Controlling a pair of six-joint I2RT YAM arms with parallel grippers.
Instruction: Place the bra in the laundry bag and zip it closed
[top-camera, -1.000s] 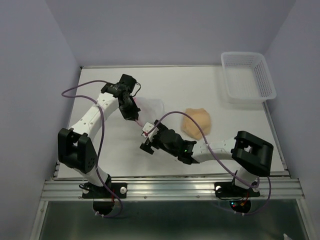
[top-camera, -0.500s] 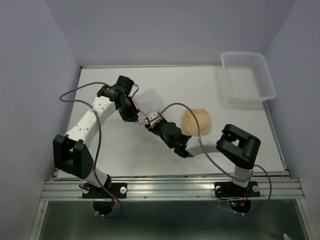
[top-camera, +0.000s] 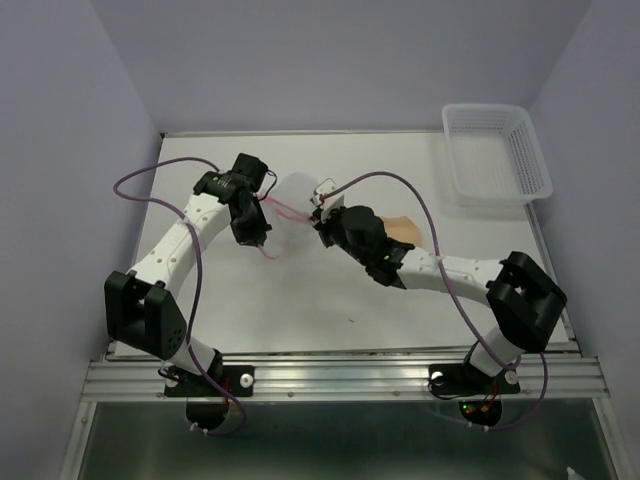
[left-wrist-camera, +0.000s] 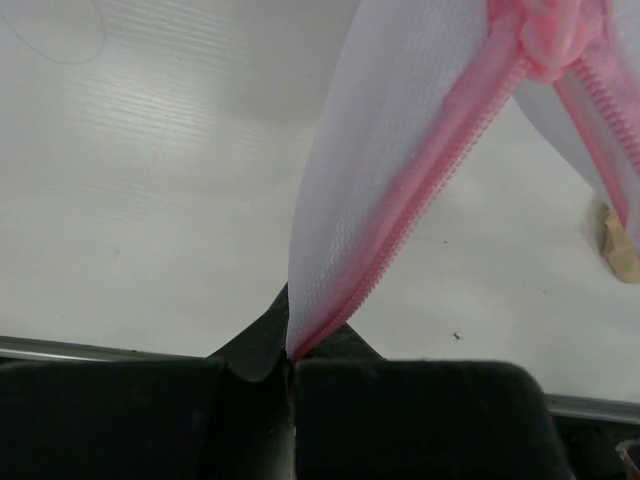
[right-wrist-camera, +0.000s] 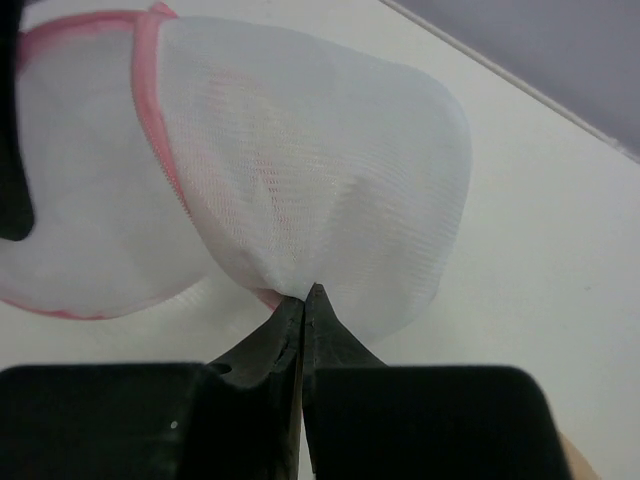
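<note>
The laundry bag (top-camera: 295, 192), translucent white mesh with a pink zipper rim, hangs stretched between my two grippers at the table's centre back. My left gripper (top-camera: 258, 236) (left-wrist-camera: 290, 355) is shut on the bag's pink zipper edge (left-wrist-camera: 400, 215). My right gripper (top-camera: 320, 208) (right-wrist-camera: 305, 295) is shut on the bag's pink rim at its right end. The beige bra (top-camera: 404, 228) lies on the table to the right of the bag. My right arm hides most of it. A sliver of the bra (left-wrist-camera: 620, 250) shows in the left wrist view.
A white plastic lattice basket (top-camera: 497, 155) stands at the back right corner. Purple cables arc over both arms. The table's (top-camera: 300, 300) raised edges run along the back and both sides.
My right arm swung from the table's middle up to the bag and its open jaws shut on the pink rim. It now covers most of the bra. The left gripper kept its hold.
</note>
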